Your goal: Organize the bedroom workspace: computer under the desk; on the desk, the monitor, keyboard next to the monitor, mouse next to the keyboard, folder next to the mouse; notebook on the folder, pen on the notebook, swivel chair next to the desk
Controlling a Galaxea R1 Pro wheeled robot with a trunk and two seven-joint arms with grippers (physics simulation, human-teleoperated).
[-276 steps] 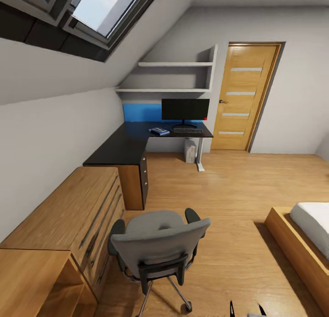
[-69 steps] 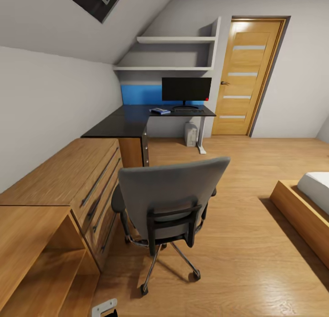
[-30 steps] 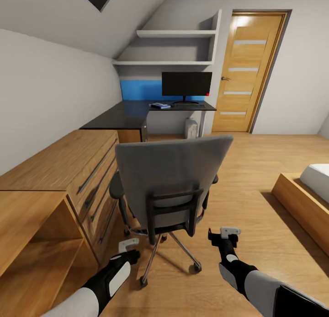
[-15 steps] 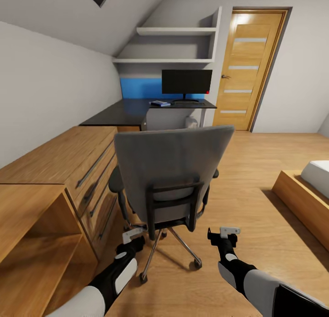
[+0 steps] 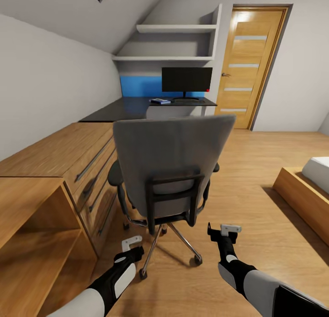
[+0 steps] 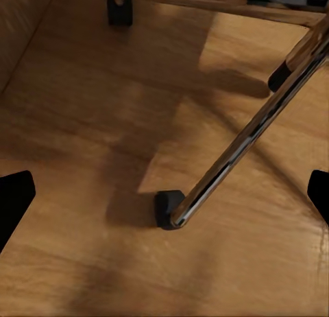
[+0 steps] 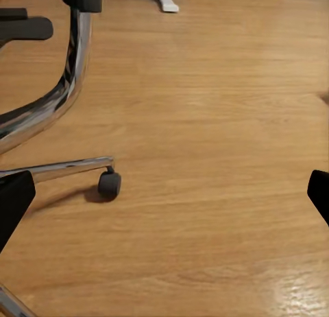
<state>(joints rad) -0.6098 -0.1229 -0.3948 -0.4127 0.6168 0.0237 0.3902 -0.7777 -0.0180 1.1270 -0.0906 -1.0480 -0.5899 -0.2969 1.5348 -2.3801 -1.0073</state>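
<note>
I have two grippers low over the wooden floor (image 5: pixel 256 202), left gripper (image 5: pixel 132 244) and right gripper (image 5: pixel 225 230), each with fingers spread wide and empty. One swivel chair (image 5: pixel 171 161) stands between and just beyond them, back toward me. Farther off, one monitor (image 5: pixel 186 80) sits on the desk (image 5: pixel 123 110), with a blue folder (image 5: pixel 160 101) beside it.

both arms have rounded white shells over black joints and black wrists. the left tool (image 5: pixel 132 242) and the right tool (image 5: pixel 227 228) each carry a pale grey plate with small dark holes. black finger tips (image 6: pixel 15 197) frame each wrist view.
</note>
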